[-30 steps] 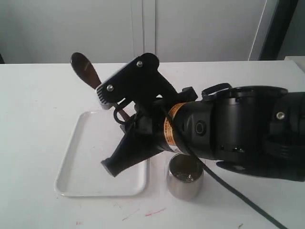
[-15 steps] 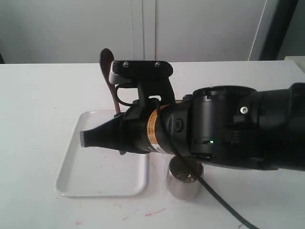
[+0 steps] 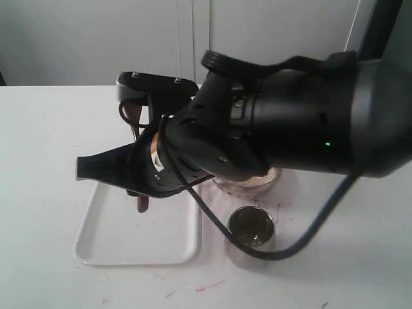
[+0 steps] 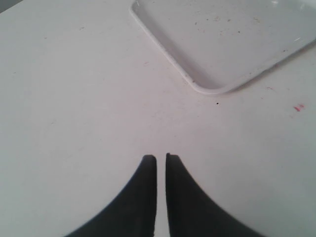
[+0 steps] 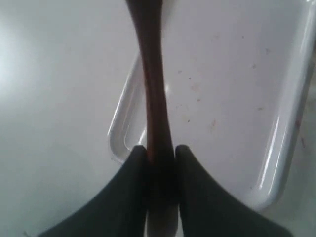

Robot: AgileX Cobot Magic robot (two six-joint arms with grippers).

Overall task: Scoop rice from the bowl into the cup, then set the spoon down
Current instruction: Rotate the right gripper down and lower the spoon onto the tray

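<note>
scooping looks done, the cup (image 3: 251, 226) seemingly part filled, and only the set-down is left: the right gripper (image 5: 160, 150) pinches the spoon (image 5: 149, 74) handle in its fingers above the white tray (image 3: 90, 248), while the left gripper (image 4: 161, 158) hangs with fingers nearly together, empty.

I see a white table (image 3: 45, 141) filling most of the exterior view. On it, at the lower left of the frame, a white rectangular tray (image 3: 109, 239) with rounded corners and a raised rim lies flat. Small red marks (image 3: 209, 285) streak the tabletop near the bottom edge, just right of the tray's near corner. Across the top of the frame, behind the table, I make out pale cabinet doors (image 3: 193, 38) with a vertical seam, and a dark upright post (image 3: 381, 29) at the upper right. Up close, I can see tiny brownish specks (image 5: 212, 123) scattered over the tray's floor.
</note>
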